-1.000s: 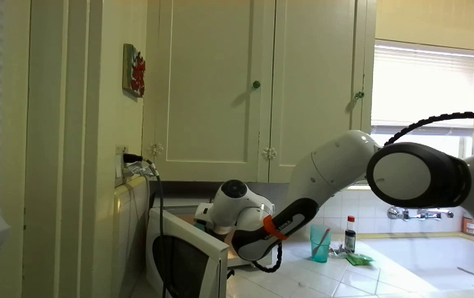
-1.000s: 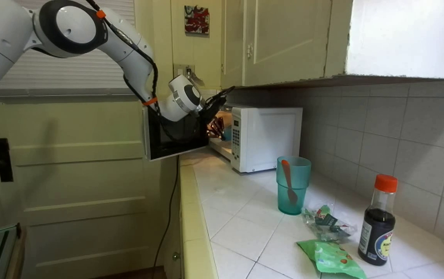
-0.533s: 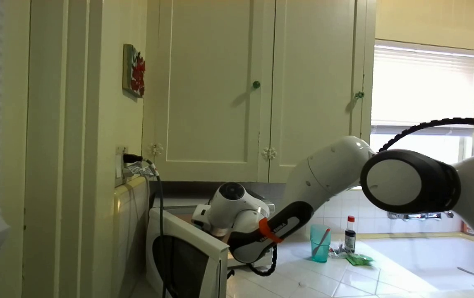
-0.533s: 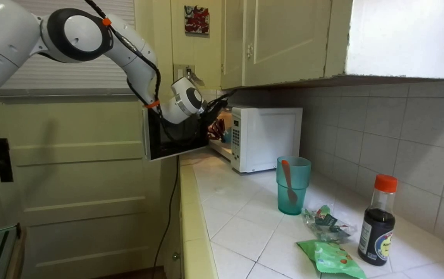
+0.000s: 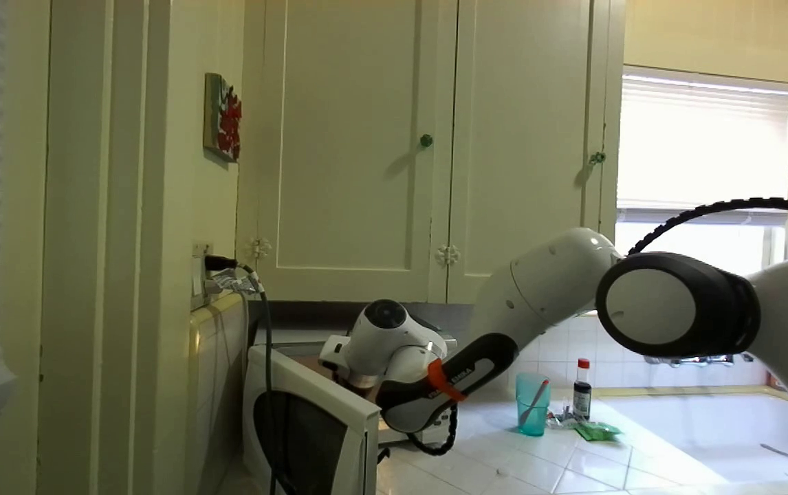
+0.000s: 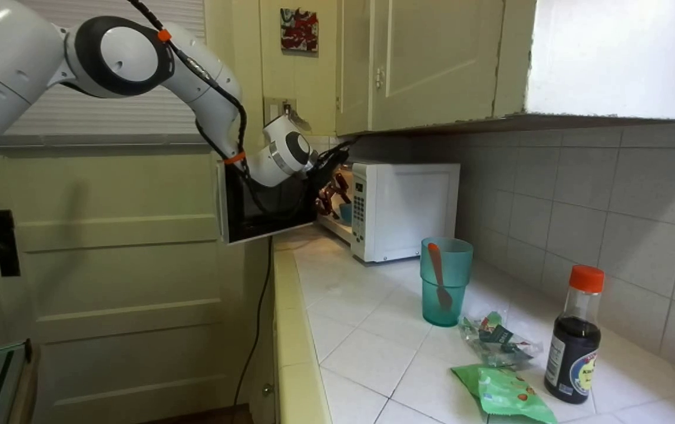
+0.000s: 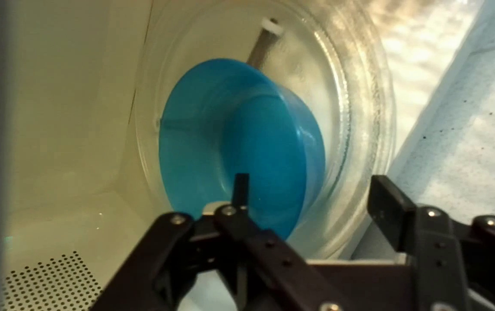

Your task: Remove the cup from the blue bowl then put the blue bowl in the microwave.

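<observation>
At the microwave (image 6: 411,212), jaws parted above the blue bowl (image 7: 260,147)

We see the microwave in front of the jaws, its door (image 5: 322,436) swung open beside them. Below the jaws lies the glass turntable (image 7: 364,129). Our gripper (image 7: 310,190) is released, its fingers (image 7: 385,207) spread well apart. The bowl sits on the turntable beneath the jaws; in the wrist view one finger crosses its inside, the other stands past its outer wall. Whether either touches it, we cannot tell.

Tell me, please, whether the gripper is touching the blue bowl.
Cannot tell: in the wrist view the open gripper has one finger overlapping the blue bowl and the other clear of its outer wall; the overlap hides any contact or gap.
</observation>
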{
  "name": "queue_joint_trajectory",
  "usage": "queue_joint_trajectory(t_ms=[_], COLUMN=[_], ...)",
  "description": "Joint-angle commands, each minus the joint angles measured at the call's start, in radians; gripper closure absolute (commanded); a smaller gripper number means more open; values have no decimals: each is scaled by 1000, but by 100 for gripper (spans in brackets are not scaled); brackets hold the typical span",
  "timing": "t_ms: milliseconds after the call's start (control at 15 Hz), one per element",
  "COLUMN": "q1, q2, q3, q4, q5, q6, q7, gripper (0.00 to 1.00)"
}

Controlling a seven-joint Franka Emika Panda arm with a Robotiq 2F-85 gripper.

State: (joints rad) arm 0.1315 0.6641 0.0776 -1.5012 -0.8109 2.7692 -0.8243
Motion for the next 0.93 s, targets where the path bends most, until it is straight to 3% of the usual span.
queue_joint_trajectory(t_ms=[0, 400, 600, 733, 800, 867], q1=[-6, -17, 9, -6, -39, -48], q2=[0, -154, -288, -392, -430, -477], q3=[7, 45, -19, -22, 17, 11], q4=[3, -183, -305, -407, -455, -504], q5=[13, 47, 5, 24, 91, 107], q6=[13, 37, 46, -23, -92, -123], q7=[-18, 8, 144, 210, 145, 150], gripper=[0, 0, 0, 0, 0, 0])
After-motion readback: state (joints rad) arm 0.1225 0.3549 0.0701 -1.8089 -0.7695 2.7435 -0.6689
